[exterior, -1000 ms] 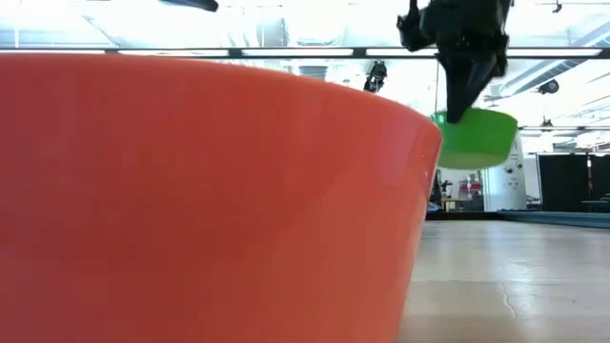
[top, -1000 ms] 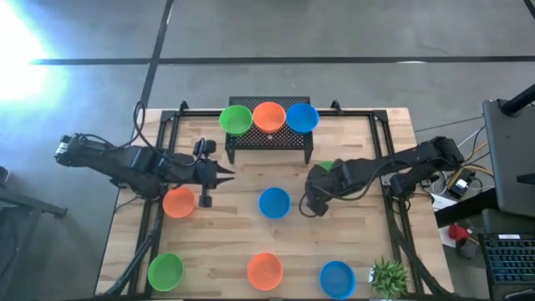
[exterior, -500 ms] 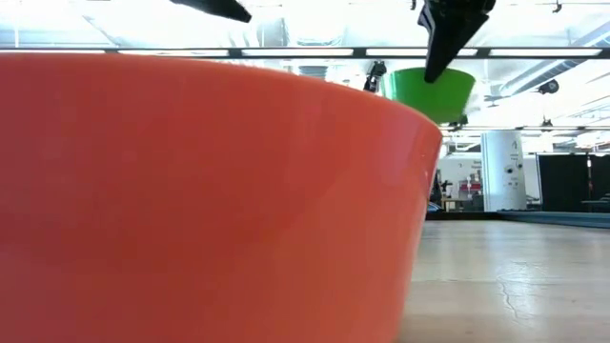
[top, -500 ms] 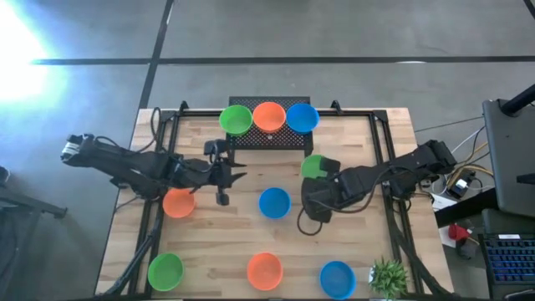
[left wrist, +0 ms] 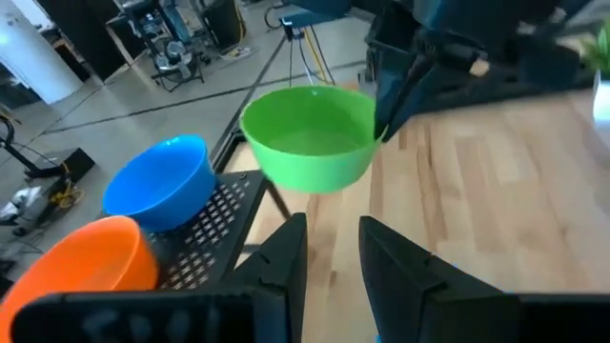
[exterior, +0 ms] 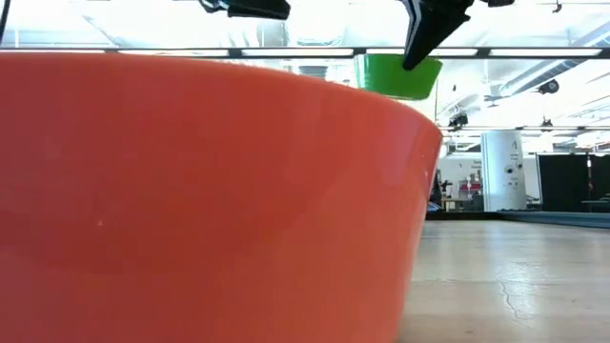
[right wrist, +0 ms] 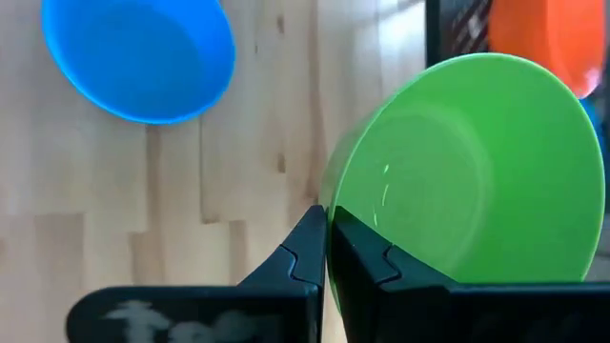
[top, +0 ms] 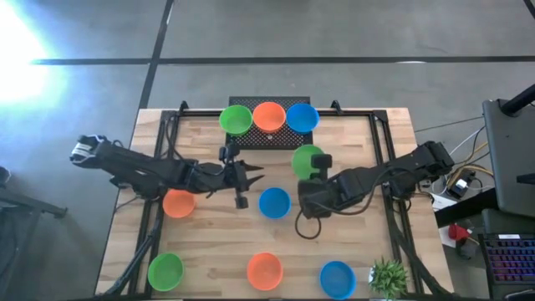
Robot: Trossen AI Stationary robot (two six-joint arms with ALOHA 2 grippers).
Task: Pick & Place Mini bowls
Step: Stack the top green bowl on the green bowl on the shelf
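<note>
My right gripper [top: 321,167] is shut on a bright green mini bowl [top: 307,159], held in the air just near of the black rack [top: 267,140]. The low view shows this bowl [exterior: 398,75] well above the table. On the rack rest a green bowl [top: 236,119], an orange-red one [top: 268,116] and a blue one [top: 302,117]. My left gripper [top: 254,177] is open and empty, hovering left of the held bowl [left wrist: 310,143], its fingers pointing toward it. On the table sit other bowls: orange-red [top: 178,203], blue [top: 274,202], green [top: 165,271], orange-red [top: 265,270] and blue [top: 337,278]. My right gripper [right wrist: 327,224] pinches the green bowl by its rim [right wrist: 329,205], one finger inside the bowl and one outside against its wall. The bowl is lifted clear of the table and tilted, its opening turned partly toward the wrist camera.
A small potted plant [top: 388,276] stands at the table's near right corner. The orange-red bowl [exterior: 191,191] at the near edge fills most of the low view. Bare wood lies between the rack and the blue bowl in the middle.
My right gripper has carried the green bowl upward and toward the table's left and far side, closer to the rack; the bowl has risen in the low view. My left gripper has moved toward the table's right, nearer the held bowl.
</note>
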